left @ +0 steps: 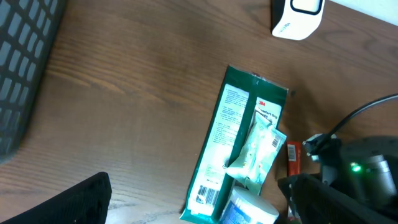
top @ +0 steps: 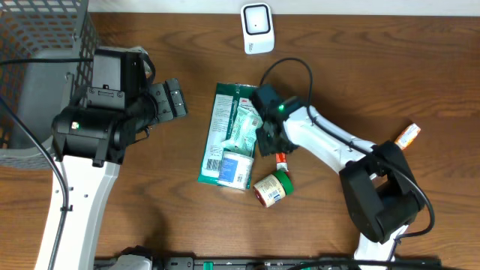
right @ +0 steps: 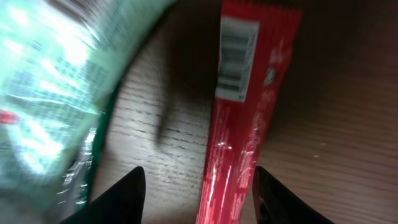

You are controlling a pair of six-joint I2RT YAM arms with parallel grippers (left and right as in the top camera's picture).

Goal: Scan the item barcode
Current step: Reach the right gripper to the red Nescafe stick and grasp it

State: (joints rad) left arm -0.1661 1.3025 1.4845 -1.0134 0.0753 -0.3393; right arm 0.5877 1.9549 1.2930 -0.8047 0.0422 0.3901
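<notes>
At four o'clock of green 3M packet [top: 217, 124], straddles red wrapper [right: 239, 124], right gripper [right: 199, 183] half-wide, nothing pinched; left gripper [top: 171, 101] wide, empty. Risks skidding wrapper if closed off-centre.

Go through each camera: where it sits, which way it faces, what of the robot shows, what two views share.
Overhead: fixed above, facing straight down on the table; left arm and right arm show.
Left wrist: on the left arm, facing down at the green package and white scanner; both fingers show.
Right wrist: low over the table, facing the red wrapper between its fingers.
Shared: overhead and left wrist both show the green package and white scanner.
</notes>
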